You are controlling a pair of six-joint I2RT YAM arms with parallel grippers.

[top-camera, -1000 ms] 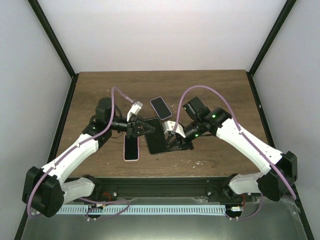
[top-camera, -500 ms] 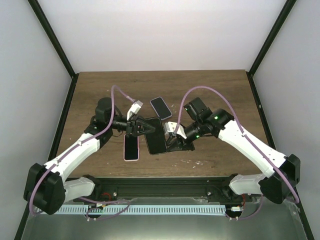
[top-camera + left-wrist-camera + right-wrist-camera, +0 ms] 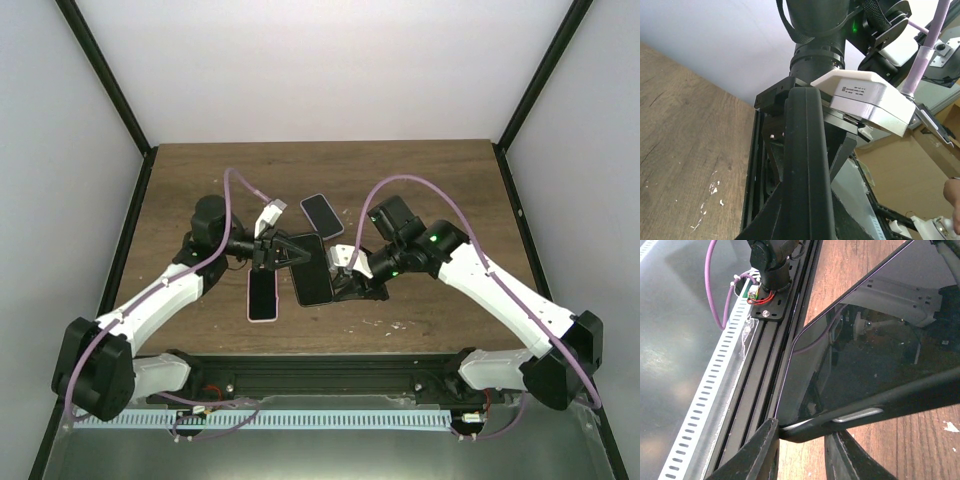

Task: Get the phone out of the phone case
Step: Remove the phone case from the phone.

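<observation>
Over the wooden surface (image 3: 440, 180) the phone (image 3: 311, 270) hangs in its case (image 3: 855, 416). The left tool (image 3: 283, 252) clamps one edge of the phone and the right tool (image 3: 801, 437) is part open at its lower corner. It's probably best to brace one side and peel a corner slowly.

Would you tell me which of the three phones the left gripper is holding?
The large middle phone, clamped by left gripper, with right gripper part open at its corner; the pink-edged phone and small far phone lie free on the table.

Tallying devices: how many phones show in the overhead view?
3: the cased phone held mid-table, a pink-edged phone lying to its left, a dark phone lying beyond it. Others may be hidden.
</observation>
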